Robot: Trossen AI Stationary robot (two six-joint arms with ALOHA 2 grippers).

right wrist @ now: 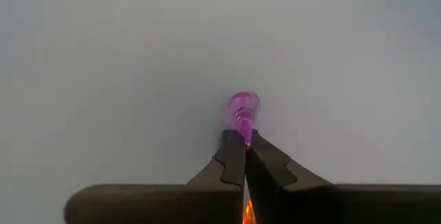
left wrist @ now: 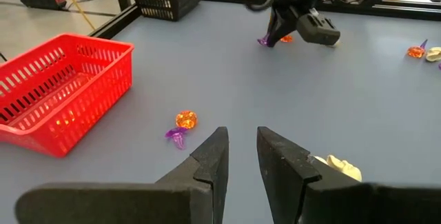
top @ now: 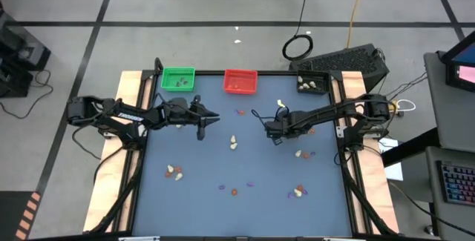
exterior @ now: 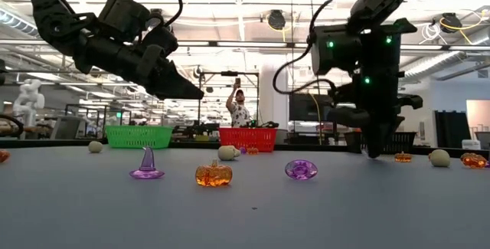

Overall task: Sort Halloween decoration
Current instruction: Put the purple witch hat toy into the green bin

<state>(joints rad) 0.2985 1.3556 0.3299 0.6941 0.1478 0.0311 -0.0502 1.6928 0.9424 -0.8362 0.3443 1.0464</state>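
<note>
Glossy purple trinket (right wrist: 243, 108) between tool (right wrist: 246, 143) tips

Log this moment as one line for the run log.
right gripper: shut on purple trinket, at the table | left gripper: slightly open, empty, raised near red basket

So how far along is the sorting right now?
Early. A few trinkets already sit in the green tray, red tray and black tray. The right end effector is shut on a purple trinket. The left end effector hovers empty. Many trinkets, like the pumpkin, remain on the table.
</note>
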